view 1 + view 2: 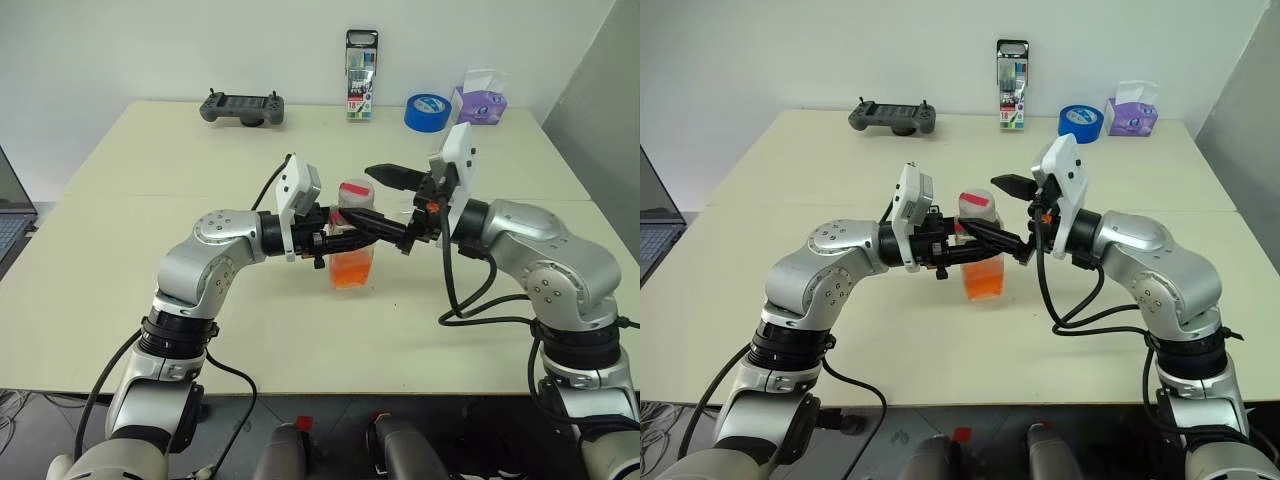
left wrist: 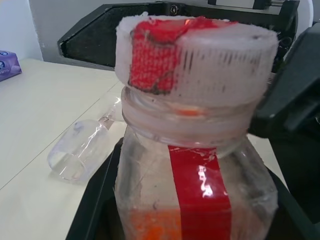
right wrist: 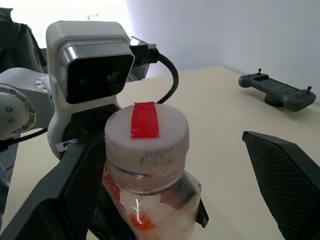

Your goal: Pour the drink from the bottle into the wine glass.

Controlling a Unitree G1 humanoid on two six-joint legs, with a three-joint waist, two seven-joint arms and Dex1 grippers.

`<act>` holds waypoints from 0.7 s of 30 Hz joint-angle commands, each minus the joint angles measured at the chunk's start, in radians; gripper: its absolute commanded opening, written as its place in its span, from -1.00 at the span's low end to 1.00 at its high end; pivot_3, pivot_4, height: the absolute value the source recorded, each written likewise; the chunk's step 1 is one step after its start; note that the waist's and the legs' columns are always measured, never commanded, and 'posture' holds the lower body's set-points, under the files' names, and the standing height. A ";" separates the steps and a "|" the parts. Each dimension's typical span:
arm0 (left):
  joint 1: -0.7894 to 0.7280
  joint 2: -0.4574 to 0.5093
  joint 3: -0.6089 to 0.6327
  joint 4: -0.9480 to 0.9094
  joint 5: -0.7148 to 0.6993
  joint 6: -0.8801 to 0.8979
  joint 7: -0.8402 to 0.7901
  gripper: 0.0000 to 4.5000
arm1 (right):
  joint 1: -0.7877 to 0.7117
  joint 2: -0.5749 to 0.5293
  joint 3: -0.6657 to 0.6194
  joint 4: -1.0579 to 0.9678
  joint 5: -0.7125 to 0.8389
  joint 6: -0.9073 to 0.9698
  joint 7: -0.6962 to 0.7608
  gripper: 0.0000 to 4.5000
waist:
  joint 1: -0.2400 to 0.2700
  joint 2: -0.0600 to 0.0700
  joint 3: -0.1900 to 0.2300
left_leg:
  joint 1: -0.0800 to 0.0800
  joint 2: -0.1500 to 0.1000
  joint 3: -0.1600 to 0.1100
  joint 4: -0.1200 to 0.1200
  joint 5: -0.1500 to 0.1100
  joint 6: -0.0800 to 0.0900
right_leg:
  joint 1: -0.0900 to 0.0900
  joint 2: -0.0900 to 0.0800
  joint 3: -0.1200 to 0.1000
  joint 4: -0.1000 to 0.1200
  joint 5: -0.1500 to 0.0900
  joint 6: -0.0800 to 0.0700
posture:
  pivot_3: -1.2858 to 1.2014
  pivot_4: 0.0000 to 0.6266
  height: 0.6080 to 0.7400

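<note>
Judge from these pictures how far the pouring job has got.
Done: the left pincer grips the bottle, lifted off the table. In hand: the right pincer stands open around the cap, which is still on. Left: uncapping, and pouring the drink into the wine glass, which lies on its side.

Head stereo pair: set high, facing forward and down over both arms and the table (image 1: 120, 250) to the rear wall; the two eyes share nearly the whole scene (slightly offset sideways). Left wrist camera: very close on the bottle (image 2: 195, 165), looking along its fingers. Right wrist camera: close on the same bottle from the opposite side, facing the left gripper (image 3: 80, 165).
</note>
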 commanded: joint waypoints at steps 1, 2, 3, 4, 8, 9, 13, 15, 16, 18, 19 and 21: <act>-0.013 0.004 0.019 -0.042 -0.007 -0.021 0.001 -0.12 | 0.004 -0.022 -0.051 -0.052 0.035 0.011 0.006 1.00 | 0.000 0.000 0.000 | 0.000 0.000 0.000 0.000 0.000 0.000 | 0.000 0.000 0.000 0.000 0.000 0.000 | 0.03 -0.52 1.00; -0.015 0.003 0.018 -0.040 -0.007 -0.021 0.002 -0.12 | 0.004 -0.025 -0.053 -0.055 0.041 0.015 0.004 1.00 | 0.000 0.000 0.000 | 0.000 0.000 0.000 0.000 0.000 0.000 | 0.000 0.000 0.000 0.000 0.000 0.000 | 0.03 -0.52 1.00; -0.016 0.002 0.017 -0.039 -0.007 -0.021 0.003 -0.12 | 0.004 -0.027 -0.056 -0.059 0.047 0.020 0.003 1.00 | -0.001 0.000 0.000 | 0.000 0.000 0.000 0.000 0.000 0.000 | 0.000 0.000 0.000 0.000 0.000 0.000 | 0.03 -0.52 1.00; -0.016 0.001 0.016 -0.039 -0.007 -0.021 0.003 -0.12 | 0.003 -0.028 -0.058 -0.061 0.051 0.023 0.001 1.00 | -0.001 0.000 0.000 | 0.000 0.000 0.000 0.000 0.000 0.000 | 0.000 0.000 0.000 0.000 0.000 0.000 | 0.03 -0.52 1.00; -0.017 0.000 0.015 -0.041 -0.008 -0.019 0.004 -0.12 | -0.004 -0.033 -0.076 -0.063 0.074 0.042 -0.007 1.00 | 0.000 0.000 0.000 | 0.000 0.000 0.000 0.000 0.000 0.000 | 0.000 0.000 0.000 0.000 0.000 0.000 | 0.03 -0.52 1.00; -0.016 0.000 0.016 -0.042 -0.008 -0.018 0.005 -0.12 | -0.005 -0.036 -0.078 -0.062 0.076 0.044 -0.005 1.00 | 0.000 0.000 0.000 | 0.000 0.000 0.000 0.000 0.000 0.000 | 0.000 0.001 0.000 0.000 0.000 0.000 | 0.03 -0.52 1.00; -0.012 0.003 0.017 -0.044 -0.008 -0.018 0.006 -0.12 | -0.006 -0.047 -0.088 -0.053 0.076 0.049 -0.001 1.00 | 0.000 0.000 0.000 | 0.000 0.000 0.000 0.000 0.000 0.000 | 0.000 0.000 0.001 0.000 0.000 0.000 | 0.03 -0.52 1.00; -0.010 0.003 0.018 -0.046 -0.008 -0.017 0.007 -0.12 | -0.010 -0.052 -0.090 -0.045 0.074 0.048 0.003 1.00 | 0.000 0.000 0.000 | 0.000 0.000 0.000 0.000 0.000 0.000 | 0.000 0.000 0.000 0.000 0.000 0.000 | 0.03 -0.52 1.00; -0.009 0.004 0.018 -0.047 -0.008 -0.017 0.008 -0.12 | -0.011 -0.054 -0.089 -0.043 0.072 0.047 0.006 1.00 | 0.000 0.000 0.000 | 0.000 0.000 0.000 0.000 0.000 0.000 | 0.000 0.000 0.000 0.000 0.000 0.000 | 0.03 -0.52 1.00; -0.008 0.003 0.018 -0.048 -0.008 -0.018 0.010 -0.12 | -0.011 -0.057 -0.089 -0.041 0.070 0.045 0.009 1.00 | 0.000 0.000 0.000 | 0.000 0.000 0.000 0.000 0.000 0.000 | 0.000 0.000 0.000 0.000 0.000 0.000 | 0.03 -0.52 1.00; -0.008 0.004 0.018 -0.048 -0.008 -0.017 0.010 -0.12 | -0.011 -0.058 -0.089 -0.040 0.070 0.044 0.010 1.00 | 0.000 0.000 0.000 | 0.000 0.000 0.000 0.000 0.000 0.000 | 0.000 0.000 0.000 0.000 0.000 0.000 | 0.03 -0.52 1.00; -0.008 0.004 0.018 -0.049 -0.008 -0.017 0.013 -0.12 | -0.010 -0.062 -0.090 -0.037 0.070 0.042 0.011 1.00 | 0.000 0.000 0.000 | 0.000 0.000 0.000 0.000 0.000 0.000 | 0.000 0.000 0.000 0.000 0.000 0.000 | 0.03 -0.52 1.00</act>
